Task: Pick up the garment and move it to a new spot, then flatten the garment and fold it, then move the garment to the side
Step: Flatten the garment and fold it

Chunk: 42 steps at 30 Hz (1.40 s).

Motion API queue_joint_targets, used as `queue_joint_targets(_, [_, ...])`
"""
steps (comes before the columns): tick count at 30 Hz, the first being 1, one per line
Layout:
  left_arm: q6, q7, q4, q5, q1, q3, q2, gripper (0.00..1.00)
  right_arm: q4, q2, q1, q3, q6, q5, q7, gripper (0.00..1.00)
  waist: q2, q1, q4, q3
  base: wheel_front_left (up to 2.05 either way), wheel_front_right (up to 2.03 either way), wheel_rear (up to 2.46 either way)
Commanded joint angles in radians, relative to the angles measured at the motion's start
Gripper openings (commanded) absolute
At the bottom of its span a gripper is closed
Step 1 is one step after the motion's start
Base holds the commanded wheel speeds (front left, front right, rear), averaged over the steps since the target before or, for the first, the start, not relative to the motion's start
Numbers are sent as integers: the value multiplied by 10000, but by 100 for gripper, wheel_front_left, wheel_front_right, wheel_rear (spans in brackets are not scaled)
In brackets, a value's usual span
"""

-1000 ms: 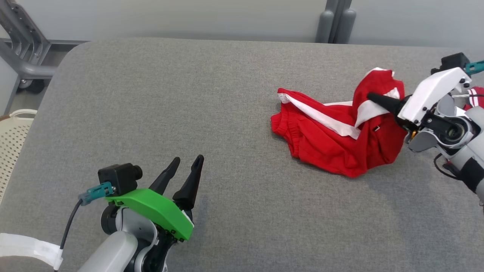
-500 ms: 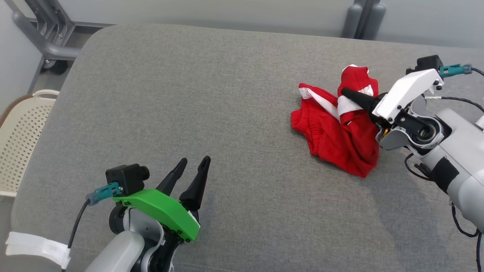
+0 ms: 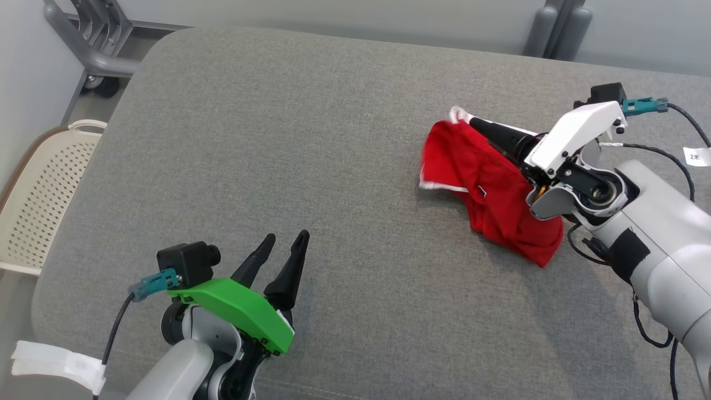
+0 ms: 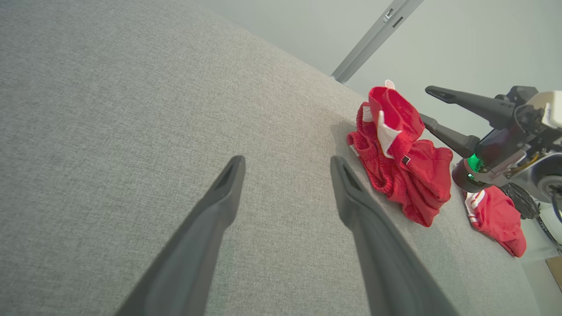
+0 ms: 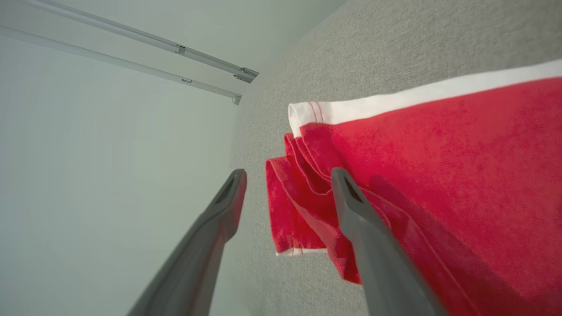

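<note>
Garment: The red shorts [image 3: 489,183] with white trim lay bunched on the right part of the grey padded table [image 3: 278,139]. In the head view they were at about 2 o'clock from the left gripper.
Right gripper: The right gripper [image 5: 288,173] had its jaws wide apart and gripped nothing. A fold of the shorts hung against one finger.
Left gripper: The left gripper [image 3: 286,235] was also spread wide and empty, above bare table at 7 o'clock in the head view.
Stage: We judged that the shorts were set down but not yet flattened.
First risk: The hanging fold could catch on the finger. If the arm drew back toward 4 o'clock, it might drag the heap along.
Second risk: The heap had many layers, so a pinch could take two layers together and spoil the flattening.
Third risk: A second red garment [image 4: 496,219] lay near the right arm and could be swept away or mixed in.
Left wrist view: It showed us from the side the open fingers, the raised fold and the second garment. In the head view the arm stood in front of that place.
Right wrist view: It showed closely the white hem and the stacked folds.
</note>
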Motion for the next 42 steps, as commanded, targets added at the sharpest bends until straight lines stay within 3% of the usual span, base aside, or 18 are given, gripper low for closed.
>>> queue_joint_targets(1, [-16, -40, 1, -22, -90, 1, 49, 100, -97, 46, 209, -95, 4, 85, 35, 100, 0, 1, -38, -43, 0, 0, 0])
queue_joint_targets(12, [116, -63, -93, -49, 150, 49, 178, 100, -1541, -535, 673, -683, 4, -569, -305, 100, 0, 1, -485, -409, 0, 0, 0])
queue_joint_targets(23, [244, -210, -365, 61, 462, 123, 481, 100, -2442, -1450, 1683, -897, 4, -1769, -1569, 100, 0, 1, -1176, -893, 0, 0, 0])
queue_joint_targets(30, [309, -606, -631, 475, 637, 88, 727, 100, -1892, -1549, 1793, -218, 4, -3294, -2497, 100, 0, 1, -1485, -1117, 0, 0, 0])
queue_joint_targets(42, [749, -1465, -1073, 1700, 982, -271, 990, 100, 62, -639, 1533, 510, 4, -4395, -3051, 100, 0, 1, -1274, -1300, 0, 0, 0])
